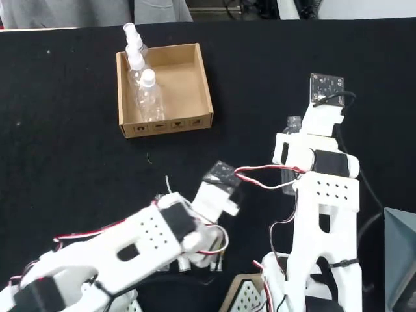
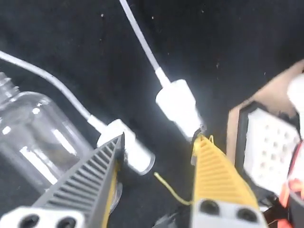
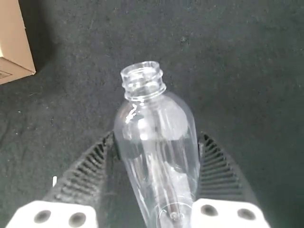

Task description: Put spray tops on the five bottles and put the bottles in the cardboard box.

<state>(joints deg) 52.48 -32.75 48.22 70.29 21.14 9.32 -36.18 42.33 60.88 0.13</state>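
Three capped clear bottles (image 1: 144,84) lie in the cardboard box (image 1: 201,84) at the back left. My right gripper (image 3: 154,156) is shut on an uncapped clear bottle (image 3: 156,133), held out over the black table; the same bottle (image 1: 292,125) pokes out beyond the right arm. My left gripper (image 2: 159,140) is open, low over two white spray tops with long tubes. One spray top (image 2: 178,107) lies just off the yellow finger (image 2: 213,175); the other spray top (image 2: 130,149) touches the grey finger (image 2: 90,180). Another uncapped bottle (image 2: 28,137) lies beside them.
A tan base with a white perforated plate (image 1: 244,296) sits at the front edge between the arms, also seen as the plate (image 2: 270,142). A grey object (image 1: 400,260) stands at the front right. The box corner (image 3: 14,42) lies to the left of the held bottle.
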